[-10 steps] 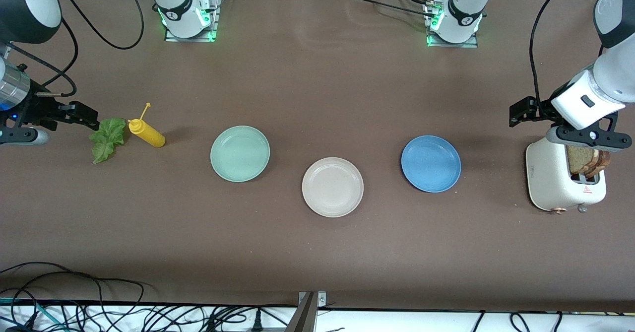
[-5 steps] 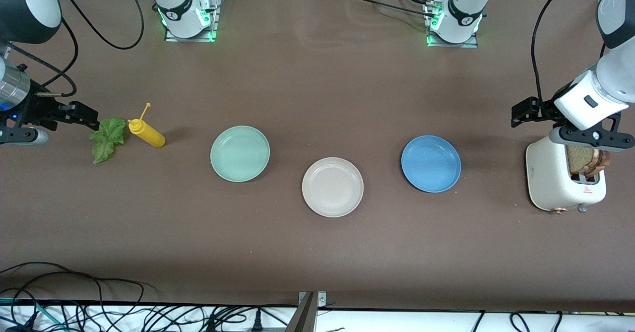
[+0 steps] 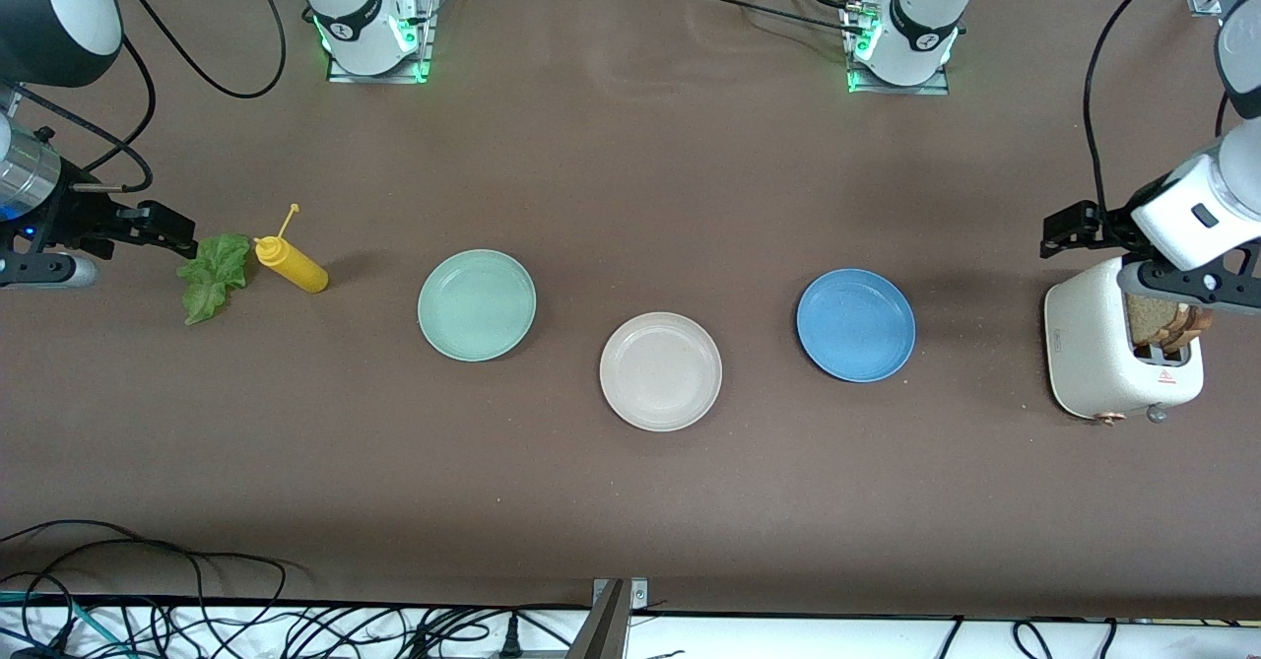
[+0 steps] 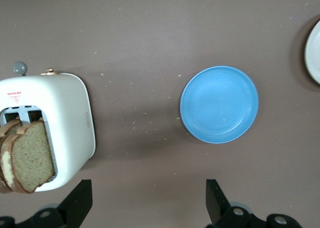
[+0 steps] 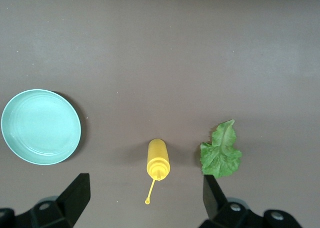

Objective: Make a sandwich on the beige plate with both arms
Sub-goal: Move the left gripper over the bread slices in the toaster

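Left fingers (image 4: pixel 145 200) spread, above toaster (image 3: pixel 1094 349) bread (image 4: pixel 30 155) | right fingers (image 5: pixel 142 200) spread, above lettuce (image 3: pixel 215 275)

A wide brown table (image 3: pixel 630 176) filled nearly the whole scene, evenly lit from above, with faint crumbs scattered on it. Along its near edge ran a white strip (image 3: pixel 788 634) tangled with black cables (image 3: pixel 148 600) and a metal bracket (image 3: pixel 619 600).

Below the left pincer (image 4: pixel 145 205), jaws wide apart, bare table (image 3: pixel 630 176) lies between the toaster (image 3: pixel 1094 349) and the blue plate (image 3: pixel 855 324). Under the right pincer (image 5: pixel 142 205), also spread, the mustard bottle (image 5: pixel 158 160) and lettuce leaf (image 5: pixel 221 153) block a straight descent.
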